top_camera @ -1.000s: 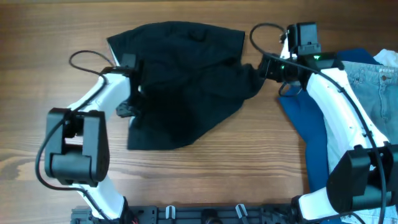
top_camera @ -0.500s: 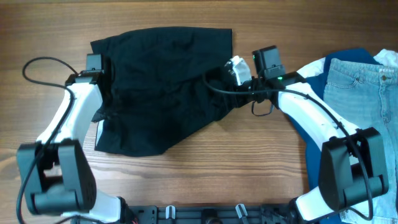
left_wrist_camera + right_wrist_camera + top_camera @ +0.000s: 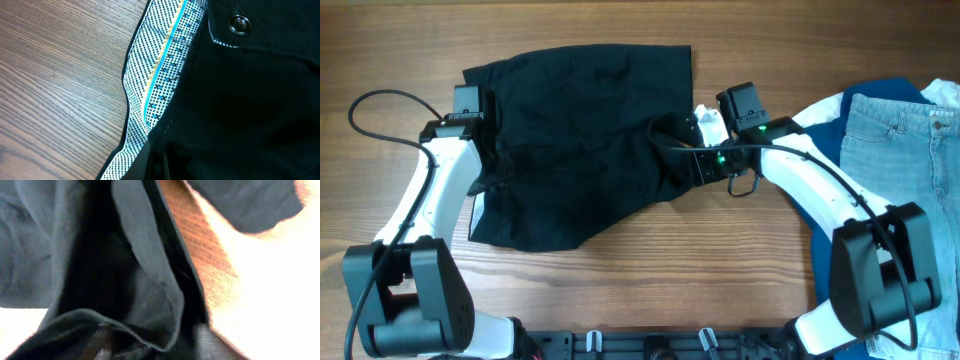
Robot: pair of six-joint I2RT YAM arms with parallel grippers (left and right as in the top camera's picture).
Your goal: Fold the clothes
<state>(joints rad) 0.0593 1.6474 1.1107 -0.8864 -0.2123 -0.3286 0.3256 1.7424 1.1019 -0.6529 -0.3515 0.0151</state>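
The black shorts lie spread on the wooden table, waist to the left, with the right leg bunched up. My left gripper is at the waist edge. In the left wrist view its jaws are shut on the black waistband beside the white dotted lining and a metal button. My right gripper is at the bunched right leg. In the right wrist view its fingers stand apart with a loose fold of the black fabric between them.
Light blue denim jeans lie at the far right on a royal-blue garment. Bare wooden table shows in front of the shorts. The arm bases stand at the front edge.
The left arm has dragged the shorts to the left. The right gripper has moved left and slightly toward the front, bunching the right leg inward. The left arm has barely moved in the last half second.
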